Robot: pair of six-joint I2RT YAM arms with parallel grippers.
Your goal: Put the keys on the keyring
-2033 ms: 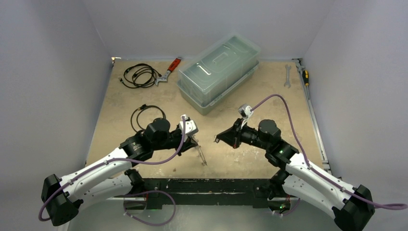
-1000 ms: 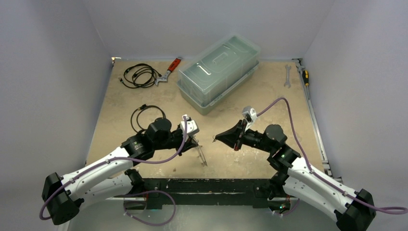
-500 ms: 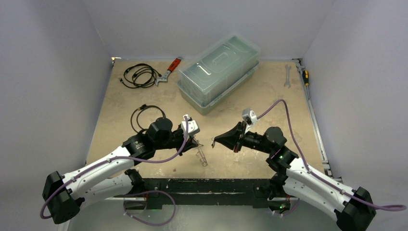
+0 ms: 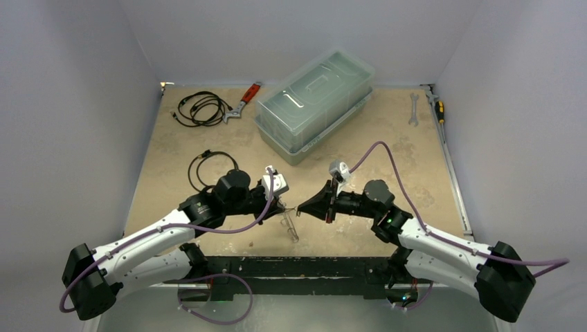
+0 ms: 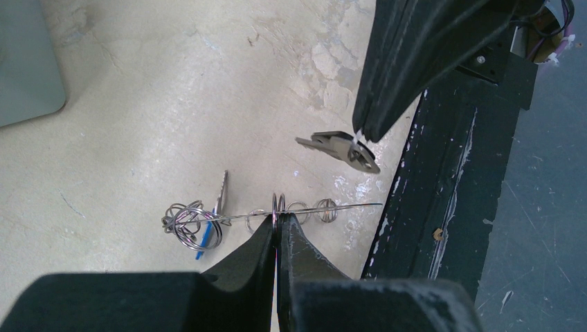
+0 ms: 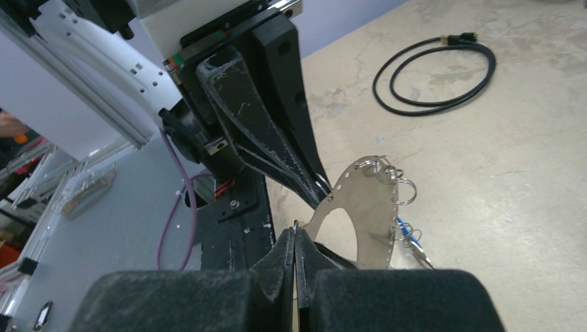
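Observation:
The keyring (image 6: 370, 207) is a thin flat silver hoop with small split rings along its rim; it is edge-on in the left wrist view (image 5: 311, 209) and small in the top view (image 4: 289, 225). My left gripper (image 5: 277, 220) is shut on its rim and holds it above the table, as the right wrist view (image 6: 320, 188) shows. A key with a blue tag (image 5: 201, 246) hangs from the hoop's far end, blue also in the right wrist view (image 6: 407, 232). My right gripper (image 6: 295, 232) is shut on a silver key (image 5: 339, 149) just above the hoop's free end. No dark tag shows.
A clear lidded bin (image 4: 315, 104) stands at the back. Two coiled black cables (image 4: 201, 107) (image 4: 208, 166) lie at the left, one also in the right wrist view (image 6: 436, 76). A red-handled wrench (image 4: 242, 102), a silver wrench (image 4: 413, 109) and a screwdriver (image 4: 438, 107) lie at the back. The black table edge (image 5: 450, 207) is near.

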